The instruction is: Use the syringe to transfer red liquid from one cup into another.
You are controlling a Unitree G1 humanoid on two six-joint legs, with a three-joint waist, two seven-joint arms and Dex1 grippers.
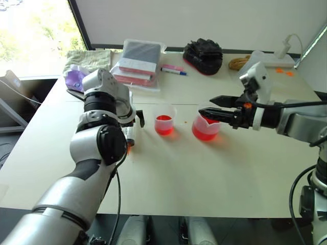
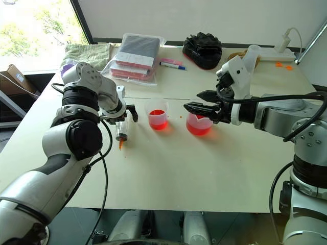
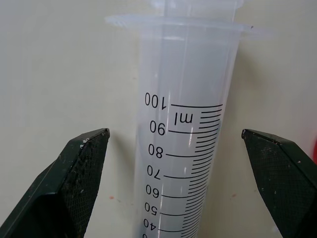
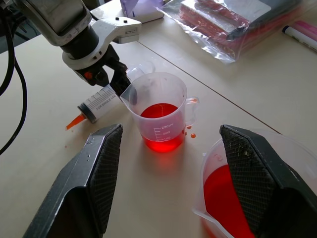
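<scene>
- The left wrist view shows the left claw (image 3: 176, 173) wide apart around the syringe (image 3: 185, 148), not touching; its tip is cut off.
- The right claw (image 2: 193, 102) gapes above the beaker (image 2: 198, 125).

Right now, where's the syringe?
The syringe lies flat on the table between the open left gripper's fingers, on the robot's left beside the smaller cup.

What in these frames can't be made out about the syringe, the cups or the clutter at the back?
- Syringe: plunger end hidden behind the left gripper in the head views; tip cut off in the left wrist view.
- Spouted beaker: rim partly covered by the right gripper; near side cut off in the right wrist view.
- Smaller cup: scale print too small.
- Black object at the back: unidentifiable.
</scene>
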